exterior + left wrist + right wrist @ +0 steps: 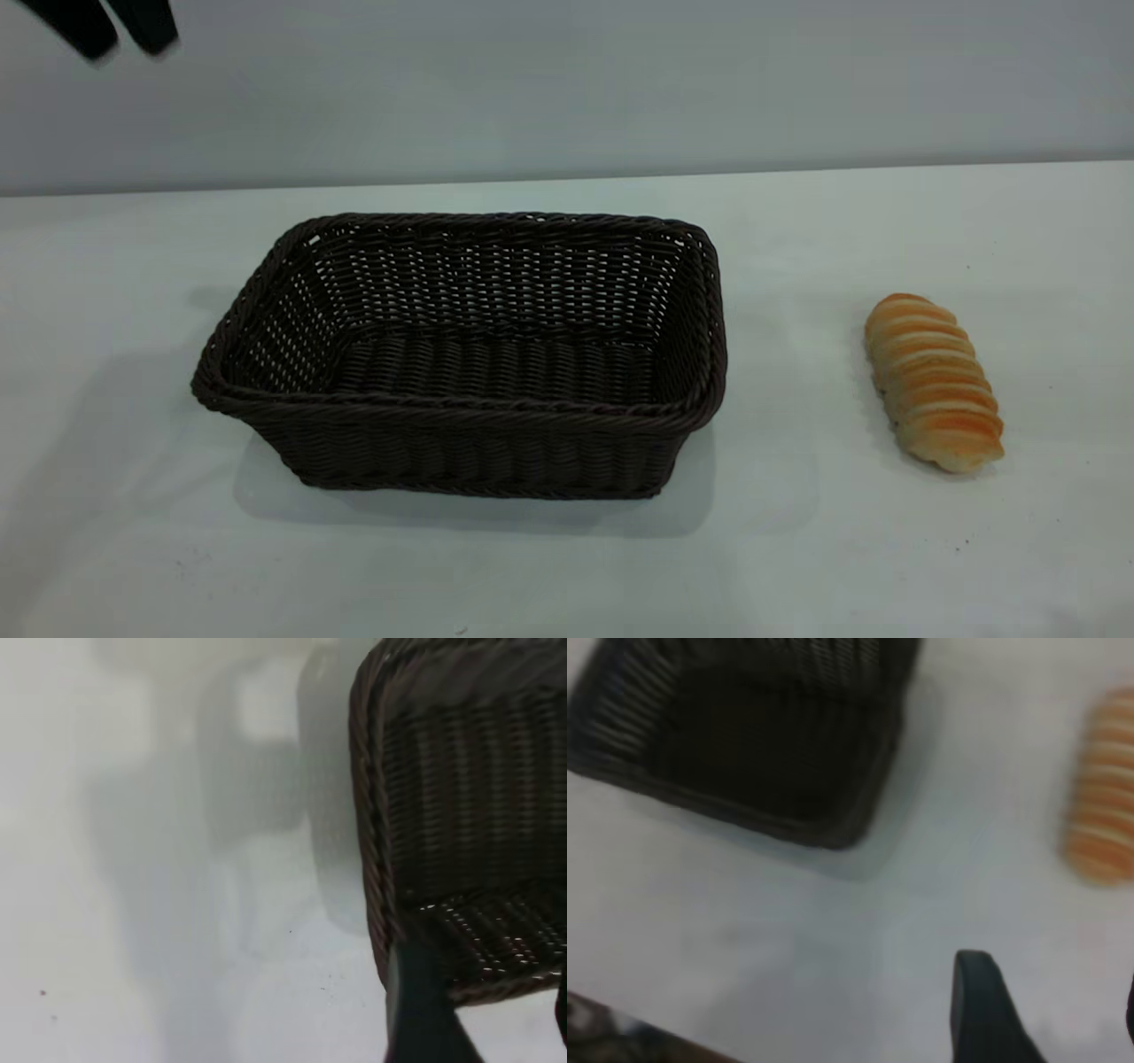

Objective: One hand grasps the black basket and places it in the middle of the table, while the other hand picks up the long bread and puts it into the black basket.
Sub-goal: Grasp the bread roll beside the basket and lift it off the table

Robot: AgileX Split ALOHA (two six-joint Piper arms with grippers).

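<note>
The black basket stands upright and empty on the white table, a little left of the middle. The long bread lies ridged side up on the table to the right of the basket, apart from it. My left gripper is open and empty, high above the far left of the table. In the left wrist view the left gripper hangs over one end of the basket. My right gripper is open and empty above bare table, with the basket and the bread farther off. The right gripper is out of the exterior view.
A plain grey wall runs behind the table's far edge. A dark strip beyond the table's edge shows in the right wrist view. White tabletop lies between the basket and the bread and in front of both.
</note>
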